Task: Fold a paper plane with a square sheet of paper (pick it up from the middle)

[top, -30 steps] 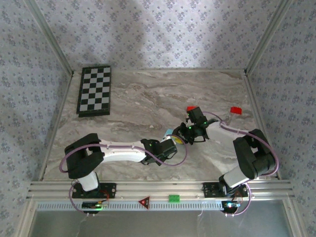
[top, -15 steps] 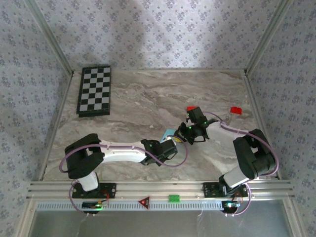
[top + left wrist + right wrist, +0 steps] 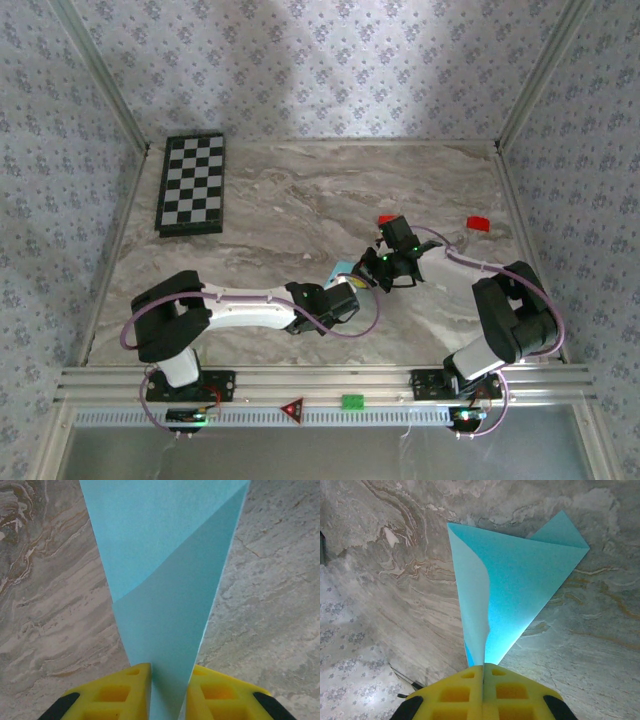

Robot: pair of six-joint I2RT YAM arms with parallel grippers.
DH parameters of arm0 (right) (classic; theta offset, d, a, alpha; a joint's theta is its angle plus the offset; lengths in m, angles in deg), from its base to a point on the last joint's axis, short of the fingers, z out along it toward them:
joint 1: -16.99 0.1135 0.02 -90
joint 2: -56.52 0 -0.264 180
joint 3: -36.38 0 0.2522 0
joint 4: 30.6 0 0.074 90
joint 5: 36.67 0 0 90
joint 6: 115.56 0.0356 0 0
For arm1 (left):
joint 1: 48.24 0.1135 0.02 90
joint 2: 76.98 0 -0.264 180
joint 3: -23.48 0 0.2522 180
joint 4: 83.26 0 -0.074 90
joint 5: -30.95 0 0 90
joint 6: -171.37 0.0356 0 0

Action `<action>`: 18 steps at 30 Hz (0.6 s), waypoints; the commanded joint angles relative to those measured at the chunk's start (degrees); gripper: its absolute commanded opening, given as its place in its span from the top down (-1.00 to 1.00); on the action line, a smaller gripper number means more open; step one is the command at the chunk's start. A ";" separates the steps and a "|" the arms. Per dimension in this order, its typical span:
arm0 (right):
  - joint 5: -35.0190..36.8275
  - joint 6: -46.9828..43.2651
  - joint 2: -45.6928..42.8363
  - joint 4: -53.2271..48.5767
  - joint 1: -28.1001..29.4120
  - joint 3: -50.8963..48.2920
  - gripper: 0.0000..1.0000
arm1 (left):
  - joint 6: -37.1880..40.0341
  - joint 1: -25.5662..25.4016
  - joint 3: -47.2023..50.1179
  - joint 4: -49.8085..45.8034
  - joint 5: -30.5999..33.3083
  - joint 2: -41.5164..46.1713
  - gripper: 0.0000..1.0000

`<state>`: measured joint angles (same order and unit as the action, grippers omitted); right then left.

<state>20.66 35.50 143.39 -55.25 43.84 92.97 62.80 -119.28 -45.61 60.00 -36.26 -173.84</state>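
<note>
Our right gripper [image 3: 483, 667] is clamped on the paper plane [image 3: 520, 585] above the tabletop [image 3: 600, 645], right of centre. The left gripper [image 3: 169, 672] straddles it from the near left, and we cannot tell whether it is gripping. The plane's long axis runs between them.

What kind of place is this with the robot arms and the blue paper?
Probably a robot testing booth. The white-and-black left robot arm and white-and-black right robot arm are bolted to a silver metal rail at the edge of a marble-patterned table, boxed in by flowery wallpapered panels.
</note>
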 commanded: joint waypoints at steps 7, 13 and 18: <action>-1.10 0.91 -1.60 0.10 -0.39 -0.74 1.00 | -0.99 -0.38 -0.40 -1.88 2.34 -0.30 0.60; -1.08 0.77 -1.54 0.18 -0.41 -0.69 1.00 | -1.07 -0.38 -0.48 -1.87 2.10 -0.30 0.69; -1.16 0.82 -1.61 0.41 -0.49 -0.84 1.00 | -1.21 -0.34 -0.83 -2.21 2.14 -0.86 0.75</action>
<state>20.40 35.50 143.06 -54.82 43.58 92.77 62.23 -119.28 -45.61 59.93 -35.39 -173.86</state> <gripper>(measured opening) 0.064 0.132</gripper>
